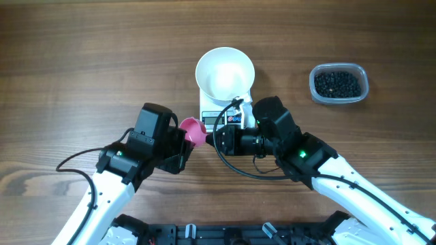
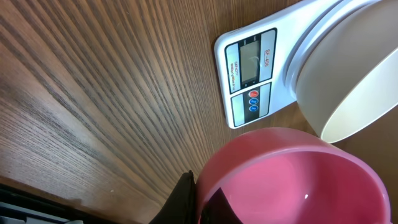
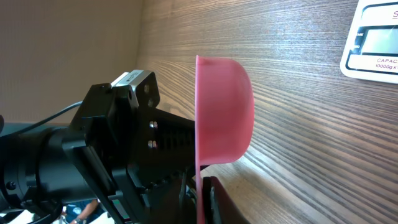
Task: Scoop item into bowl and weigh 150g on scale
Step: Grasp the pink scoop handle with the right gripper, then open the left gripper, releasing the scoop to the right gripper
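My left claw (image 1: 184, 144) is clamped shut on the rim of an empty pink scoop (image 1: 193, 129). My right claw (image 1: 212, 139) sits just right of it, narrowed against the handle; I cannot tell whether it grips. Just beyond, the empty white bowl (image 1: 225, 71) stands on the scale (image 1: 219, 117). The black beans (image 1: 336, 83) lie in a clear tub (image 1: 365, 87), far right. This looks like a handover before scooping. Next, the scoop must reach the tub.
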You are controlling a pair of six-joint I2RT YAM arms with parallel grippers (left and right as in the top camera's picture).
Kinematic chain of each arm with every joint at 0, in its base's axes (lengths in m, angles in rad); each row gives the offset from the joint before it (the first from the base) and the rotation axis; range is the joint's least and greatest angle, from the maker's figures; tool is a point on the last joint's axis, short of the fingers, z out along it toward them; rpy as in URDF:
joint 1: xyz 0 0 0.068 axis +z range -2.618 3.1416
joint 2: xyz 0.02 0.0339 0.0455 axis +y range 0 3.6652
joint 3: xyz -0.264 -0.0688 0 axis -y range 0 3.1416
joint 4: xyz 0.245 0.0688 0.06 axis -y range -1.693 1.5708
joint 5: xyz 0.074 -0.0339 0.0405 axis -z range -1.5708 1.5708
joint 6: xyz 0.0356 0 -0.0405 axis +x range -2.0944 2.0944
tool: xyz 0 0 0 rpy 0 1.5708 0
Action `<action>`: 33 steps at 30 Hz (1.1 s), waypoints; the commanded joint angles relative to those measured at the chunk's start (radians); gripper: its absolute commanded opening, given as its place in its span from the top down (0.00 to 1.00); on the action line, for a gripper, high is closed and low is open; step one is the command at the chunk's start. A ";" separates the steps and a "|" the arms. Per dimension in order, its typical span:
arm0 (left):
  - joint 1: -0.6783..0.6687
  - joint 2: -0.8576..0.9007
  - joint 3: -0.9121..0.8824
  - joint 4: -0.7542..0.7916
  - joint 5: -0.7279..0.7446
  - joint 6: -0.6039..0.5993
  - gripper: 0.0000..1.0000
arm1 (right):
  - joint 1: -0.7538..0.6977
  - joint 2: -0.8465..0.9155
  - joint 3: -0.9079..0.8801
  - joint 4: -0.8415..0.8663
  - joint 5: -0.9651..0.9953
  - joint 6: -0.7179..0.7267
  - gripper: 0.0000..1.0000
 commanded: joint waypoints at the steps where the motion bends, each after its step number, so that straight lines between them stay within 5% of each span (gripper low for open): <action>1: -0.008 0.004 -0.005 -0.003 -0.007 0.019 0.96 | 0.005 0.004 0.014 -0.001 -0.027 0.000 0.90; 20: -0.008 0.004 -0.005 -0.004 -0.006 0.028 0.96 | 0.005 0.003 0.014 0.000 -0.034 0.031 0.96; 27: -0.007 0.004 -0.005 -0.004 0.002 0.027 0.51 | 0.005 0.003 0.014 -0.005 -0.010 -0.042 0.95; 33: -0.007 0.004 -0.005 -0.003 0.002 0.027 0.48 | 0.005 0.003 0.014 -0.023 0.087 -0.117 0.95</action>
